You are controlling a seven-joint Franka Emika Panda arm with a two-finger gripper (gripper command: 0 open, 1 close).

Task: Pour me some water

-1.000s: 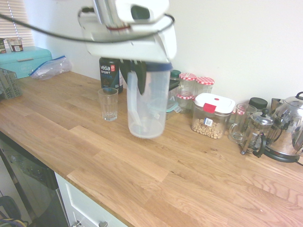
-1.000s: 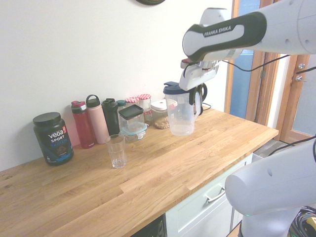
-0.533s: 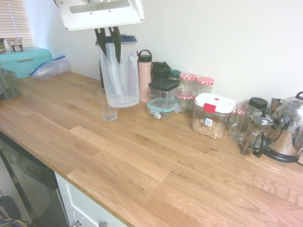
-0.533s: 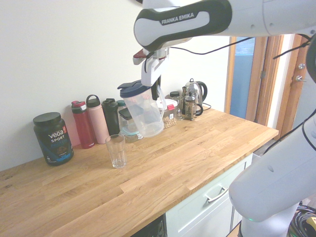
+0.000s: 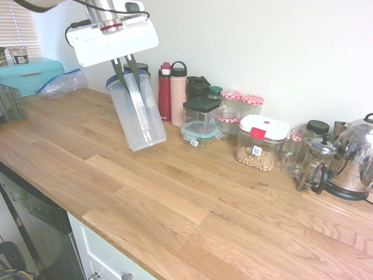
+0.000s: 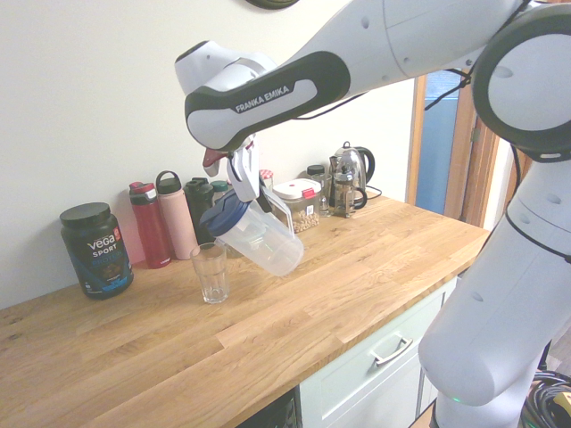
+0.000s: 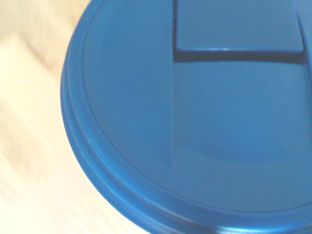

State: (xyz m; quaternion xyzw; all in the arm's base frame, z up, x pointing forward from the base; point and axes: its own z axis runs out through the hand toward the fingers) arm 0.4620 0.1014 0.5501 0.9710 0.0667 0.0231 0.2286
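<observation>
1. Fingers (image 5: pixel 132 65): clamped on the pitcher's handle.
2. Pitcher (image 6: pixel 257 234): tilted just below them, blue lid (image 7: pixel 234 117) on.
3. Drinking glass (image 6: pixel 211 273): upright on the counter (image 6: pixel 294 330), below the fingers, near the lid.
4. Black tub (image 6: pixel 95 251): farther off.

Heads up, the row of bottles (image 6: pixel 178 223) and tubs (image 5: pixel 201 119) blocks the wall side, and the glass (image 6: pixel 211 273) stands near the pitcher lid (image 6: pixel 225 212). Front of the desk (image 5: pixel 175 204) is wide open for passing.
</observation>
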